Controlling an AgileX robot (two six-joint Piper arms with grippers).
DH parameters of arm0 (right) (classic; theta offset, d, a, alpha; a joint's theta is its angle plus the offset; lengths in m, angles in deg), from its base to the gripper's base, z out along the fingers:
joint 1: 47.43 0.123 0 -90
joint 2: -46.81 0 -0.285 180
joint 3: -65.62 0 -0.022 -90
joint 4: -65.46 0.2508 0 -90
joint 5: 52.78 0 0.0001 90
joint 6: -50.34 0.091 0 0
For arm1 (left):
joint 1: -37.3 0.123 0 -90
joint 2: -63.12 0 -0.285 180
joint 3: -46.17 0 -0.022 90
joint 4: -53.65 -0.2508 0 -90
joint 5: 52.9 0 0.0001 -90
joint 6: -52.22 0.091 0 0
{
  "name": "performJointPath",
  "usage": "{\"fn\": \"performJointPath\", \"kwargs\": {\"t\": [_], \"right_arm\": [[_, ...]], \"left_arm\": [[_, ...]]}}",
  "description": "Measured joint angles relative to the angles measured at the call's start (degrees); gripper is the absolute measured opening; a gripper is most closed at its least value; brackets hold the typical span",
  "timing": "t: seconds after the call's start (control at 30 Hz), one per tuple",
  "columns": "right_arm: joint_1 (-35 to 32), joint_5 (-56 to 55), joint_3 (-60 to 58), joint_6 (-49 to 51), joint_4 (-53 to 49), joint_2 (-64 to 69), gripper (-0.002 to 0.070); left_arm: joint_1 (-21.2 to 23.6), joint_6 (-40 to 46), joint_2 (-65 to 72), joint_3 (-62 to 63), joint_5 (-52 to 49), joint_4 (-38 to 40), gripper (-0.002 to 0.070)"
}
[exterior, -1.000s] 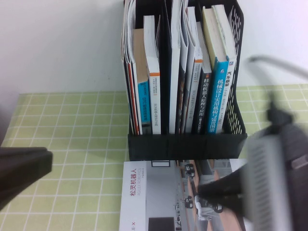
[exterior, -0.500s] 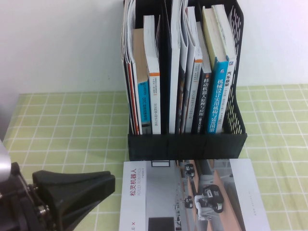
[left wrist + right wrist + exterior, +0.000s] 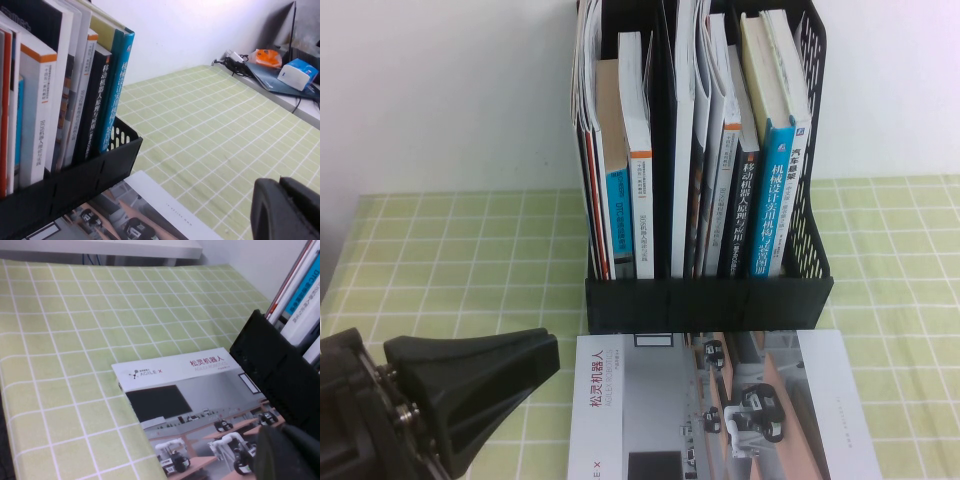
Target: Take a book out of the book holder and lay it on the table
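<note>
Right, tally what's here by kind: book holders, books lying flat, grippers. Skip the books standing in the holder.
Book holder: 1
Flat book on the table, in front of the holder: 1
Grippers: 2, the left gripper at the near left beside the flat book, the right gripper shut, well above the table
Total: 4

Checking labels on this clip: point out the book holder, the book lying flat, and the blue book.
book holder [image 3: 708,302], high view, front wall.
flat book [image 3: 650,420], high view, cover, left of middle.
blue book [image 3: 771,200], high view, spine.
</note>
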Motion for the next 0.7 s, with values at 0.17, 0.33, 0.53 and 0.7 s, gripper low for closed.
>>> {"fn": "performJointPath", "kwargs": {"t": [0.17, 0.33, 0.53, 0.7], "right_arm": [[0.00, 0.00, 0.00, 0.00, 0.00, 0.00, -0.0001], [0.00, 0.00, 0.00, 0.00, 0.00, -0.13, -0.0001], [0.00, 0.00, 0.00, 0.00, 0.00, -0.13, -0.0001], [0.00, 0.00, 0.00, 0.00, 0.00, -0.13, -0.0001]], "left_arm": [[0.00, 0.06, 0.00, 0.00, 0.03, 0.10, -0.0003], [0.00, 0.15, 0.00, -0.04, 0.25, 0.22, -0.0003], [0.78, -4.35, -2.57, -0.17, 3.77, -8.73, -0.0003], [6.74, -11.39, -7.79, -1.50, 7.47, -19.99, -0.0003]]}}
